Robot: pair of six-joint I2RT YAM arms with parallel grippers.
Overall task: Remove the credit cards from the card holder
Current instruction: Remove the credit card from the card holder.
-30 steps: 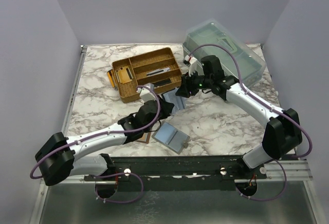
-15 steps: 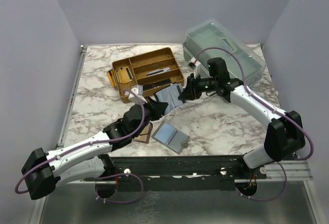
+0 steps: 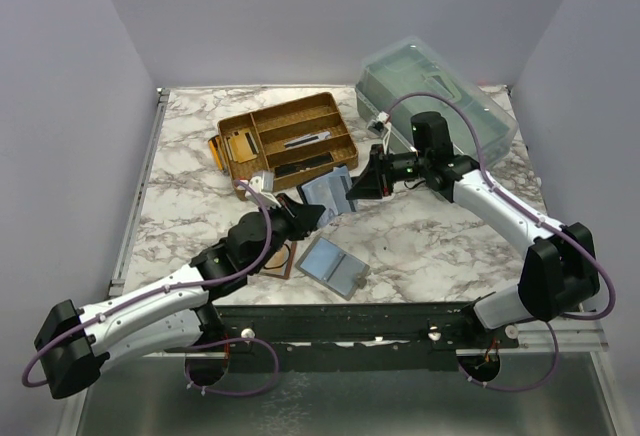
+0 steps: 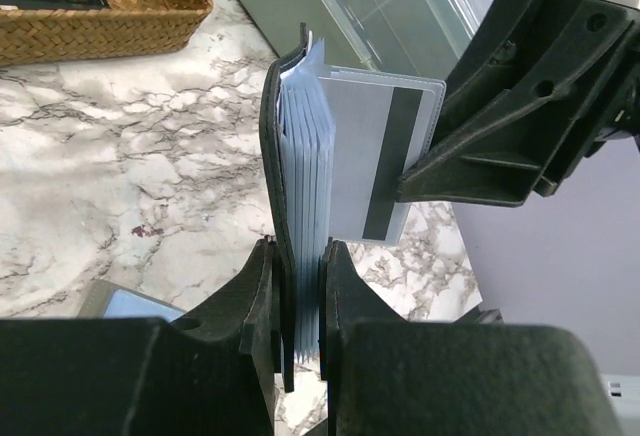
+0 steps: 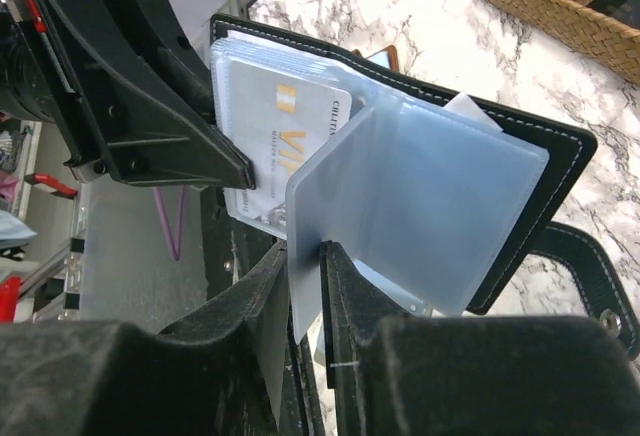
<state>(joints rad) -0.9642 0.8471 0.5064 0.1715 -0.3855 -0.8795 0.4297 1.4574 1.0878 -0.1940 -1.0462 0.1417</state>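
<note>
My left gripper (image 3: 306, 218) is shut on the lower edge of the card holder (image 3: 322, 194), a black bifold held upright above the marble table. Its blue-grey pockets (image 4: 303, 166) fan out above my left gripper (image 4: 298, 301). A clear pocket page with a black-striped credit card in it sticks out sideways from the holder. My right gripper (image 3: 352, 188) is part open around that page's outer edge. In the right wrist view the page (image 5: 430, 206) sits between the fingers of my right gripper (image 5: 305, 256). Another printed card (image 5: 290, 126) stays in a pocket.
A woven tray (image 3: 262, 161) with gold cards and a black bar stands behind the holder. A clear plastic box (image 3: 440, 96) is at the back right. A grey holder (image 3: 333, 268) lies open near the front edge, and a brown one (image 3: 283, 264) lies beside it.
My right gripper has closed further around a pocket page and risen a little. My left gripper has lifted the card holder a little.
</note>
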